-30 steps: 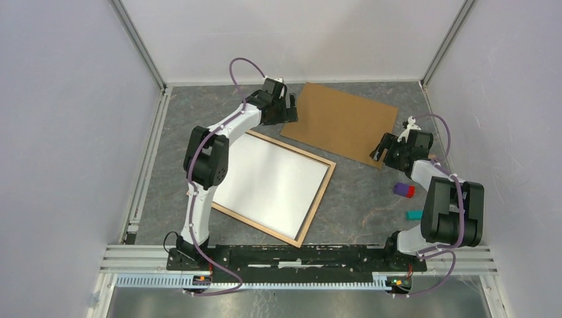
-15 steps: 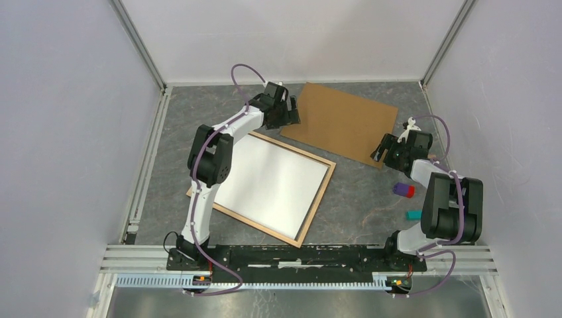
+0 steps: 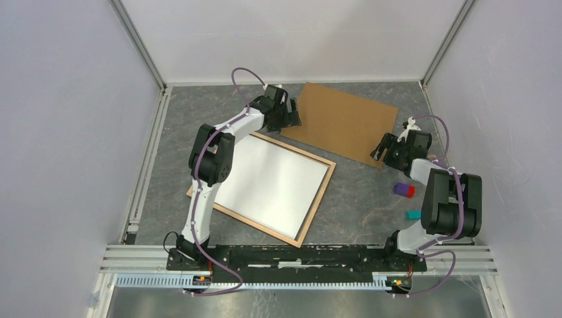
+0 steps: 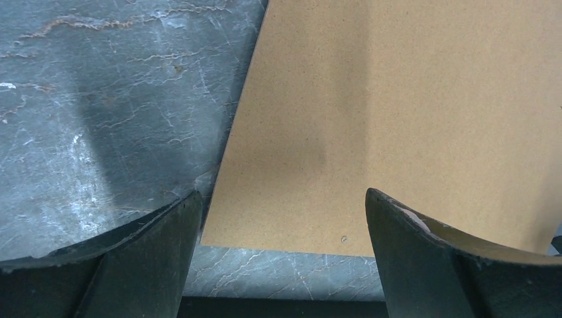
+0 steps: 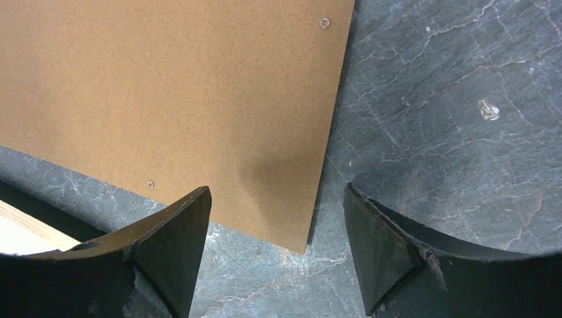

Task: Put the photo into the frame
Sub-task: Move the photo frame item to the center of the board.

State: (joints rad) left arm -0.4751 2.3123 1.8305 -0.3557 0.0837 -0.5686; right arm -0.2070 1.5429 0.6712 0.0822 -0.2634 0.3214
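Observation:
The frame [image 3: 322, 190] lies on the table, tan back side up. The photo [image 3: 272, 179] lies inside it, white back up. My left gripper [image 3: 292, 118] is open and empty, low over the near left corner of the flat brown backing board [image 3: 341, 119]. The left wrist view shows that corner [image 4: 397, 99] between my open fingers [image 4: 281, 199]. My right gripper [image 3: 379, 151] is open and empty above the board's near right corner [image 5: 166, 86], which shows between its fingers [image 5: 277, 199]. A bit of the frame's tan rail [image 5: 20, 228] shows at the lower left of that view.
A purple and red block [image 3: 403, 190] and a teal block [image 3: 413, 214] lie on the table beside the right arm. White walls close in the grey marbled table [image 3: 199, 112] on three sides. A metal rail [image 3: 147, 159] runs along the left.
My left gripper has moved down a little, onto the board's corner. The right arm has barely moved. Frame, photo and board lie as before.

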